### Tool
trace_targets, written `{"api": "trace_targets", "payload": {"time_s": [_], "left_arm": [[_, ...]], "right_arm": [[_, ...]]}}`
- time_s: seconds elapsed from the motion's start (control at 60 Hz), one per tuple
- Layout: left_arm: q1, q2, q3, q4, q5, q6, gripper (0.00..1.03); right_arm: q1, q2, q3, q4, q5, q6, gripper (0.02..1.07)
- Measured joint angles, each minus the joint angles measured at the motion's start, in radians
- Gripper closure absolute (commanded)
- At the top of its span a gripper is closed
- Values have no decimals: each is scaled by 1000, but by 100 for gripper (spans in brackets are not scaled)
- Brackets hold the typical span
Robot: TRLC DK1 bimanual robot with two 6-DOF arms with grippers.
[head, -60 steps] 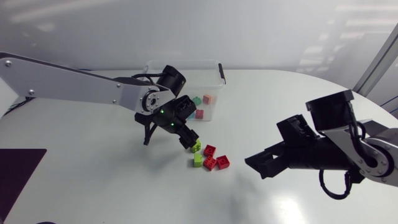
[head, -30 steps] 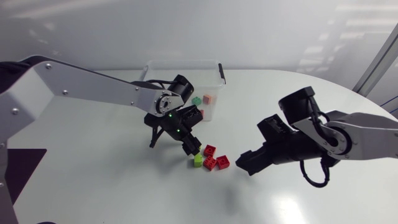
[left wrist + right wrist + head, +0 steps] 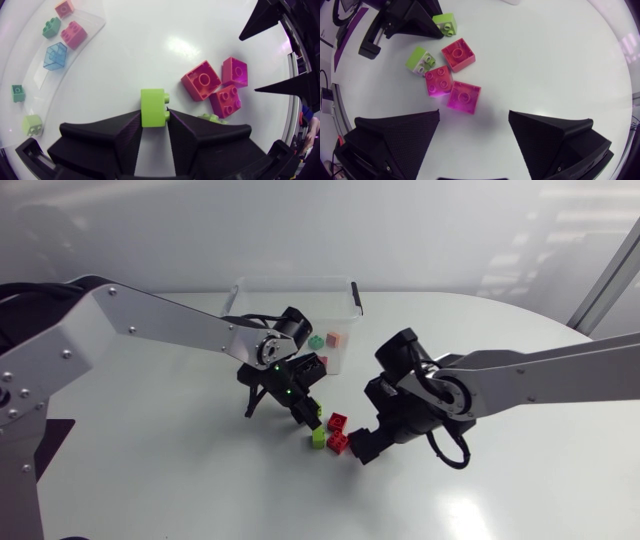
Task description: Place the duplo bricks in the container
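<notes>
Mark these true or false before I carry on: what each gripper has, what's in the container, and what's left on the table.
1. The left gripper is shut on a lime-green brick. True.
2. The right gripper holds a red brick. False: it is open and holds nothing; the red bricks lie on the table just ahead of its fingers.
3. The container is empty. False: several bricks already lie in it.
4. Three red or pink bricks lie close together on the table. True.
5. A second lime-green brick lies loose on the table beside the red ones. True.
</notes>
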Motion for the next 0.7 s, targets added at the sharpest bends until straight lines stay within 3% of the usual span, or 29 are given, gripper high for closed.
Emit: {"api": "trace_targets", "payload": {"time_s": [0.167,0.383,0.5,0.7], "left_arm": [[21,-53,-73,39,4,0,79],[55,-208,-142,57,22,0,79],[79,-325,-153,66,22,-1,79],[148,-445,-150,148,23,-30,79]], "right_arm": [[23,62,35,0,42,23,13],[41,101,67,0,66,35,23],[41,134,87,0,86,42,38],[40,147,91,8,93,50,78]]}}
